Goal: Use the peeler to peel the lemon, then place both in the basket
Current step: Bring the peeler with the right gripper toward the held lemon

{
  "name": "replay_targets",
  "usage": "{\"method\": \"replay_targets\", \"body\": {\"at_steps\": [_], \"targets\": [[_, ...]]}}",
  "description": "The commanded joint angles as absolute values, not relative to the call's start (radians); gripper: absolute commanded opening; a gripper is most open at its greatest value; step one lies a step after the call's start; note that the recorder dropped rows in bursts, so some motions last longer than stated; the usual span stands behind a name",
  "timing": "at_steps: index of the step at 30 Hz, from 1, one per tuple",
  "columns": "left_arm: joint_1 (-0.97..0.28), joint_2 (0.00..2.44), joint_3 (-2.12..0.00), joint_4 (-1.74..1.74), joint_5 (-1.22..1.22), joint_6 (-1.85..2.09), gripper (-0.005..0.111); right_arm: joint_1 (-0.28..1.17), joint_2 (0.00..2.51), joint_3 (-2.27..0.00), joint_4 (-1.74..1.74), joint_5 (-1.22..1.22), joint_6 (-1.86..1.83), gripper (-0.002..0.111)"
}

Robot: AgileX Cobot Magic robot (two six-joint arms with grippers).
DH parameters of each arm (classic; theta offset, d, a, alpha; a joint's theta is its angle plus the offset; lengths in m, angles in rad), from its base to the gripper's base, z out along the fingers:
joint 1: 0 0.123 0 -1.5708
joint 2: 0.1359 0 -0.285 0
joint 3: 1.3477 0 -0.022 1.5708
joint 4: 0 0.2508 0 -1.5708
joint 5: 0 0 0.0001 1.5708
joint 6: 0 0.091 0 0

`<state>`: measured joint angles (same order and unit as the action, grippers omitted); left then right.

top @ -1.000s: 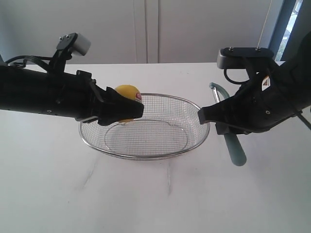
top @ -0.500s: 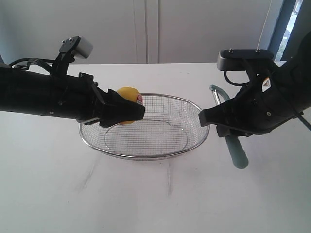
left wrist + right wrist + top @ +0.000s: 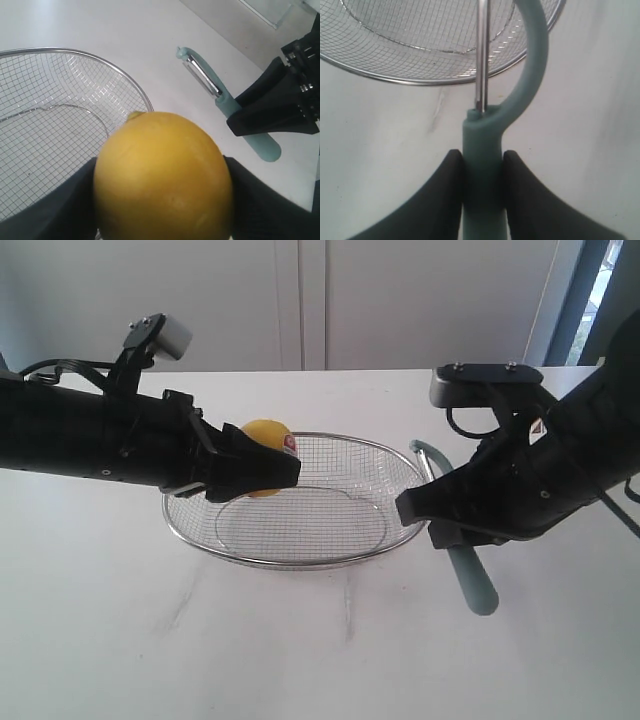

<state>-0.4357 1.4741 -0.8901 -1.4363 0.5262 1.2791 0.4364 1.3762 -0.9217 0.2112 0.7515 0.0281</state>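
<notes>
My left gripper (image 3: pixel 270 472) is shut on the yellow lemon (image 3: pixel 262 438), holding it over the left back part of the wire basket (image 3: pixel 330 558). The lemon (image 3: pixel 162 175) fills the left wrist view between the two dark fingers, its red-and-white sticker showing only in the exterior view. My right gripper (image 3: pixel 482 157) is shut on the teal handle of the peeler (image 3: pixel 482 145), whose curved head and metal blade point at the basket rim (image 3: pixel 420 81). In the exterior view the peeler (image 3: pixel 472 585) hangs just right of the basket, under the right gripper (image 3: pixel 440 530).
The basket stands on a white table (image 3: pixel 300 650) with faint grey marks. A pale wall and cabinet doors (image 3: pixel 300 300) run behind the table. Both dark arms flank the basket, left and right.
The right arm with the peeler has moved left, closer to the basket's right rim. The left arm with the lemon has barely moved.
</notes>
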Motion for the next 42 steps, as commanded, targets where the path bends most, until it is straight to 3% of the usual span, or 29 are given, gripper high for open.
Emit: {"method": "replay_targets", "body": {"at_steps": [1, 21, 42], "targets": [[-0.442, 1.469, -0.884, -1.463, 0.552, 1.286, 0.0, 0.441, 1.39, -0.917, 0.3, 0.743, -0.071, 0.0], [-0.442, 1.469, -0.884, -1.463, 0.575, 1.286, 0.0, 0.441, 1.47, -0.917, 0.678, 0.734, -0.421, 0.0], [-0.442, 1.469, -0.884, -1.463, 0.604, 1.286, 0.0, 0.441, 1.47, -0.917, 0.691, 0.764, -0.447, 0.0]]}}
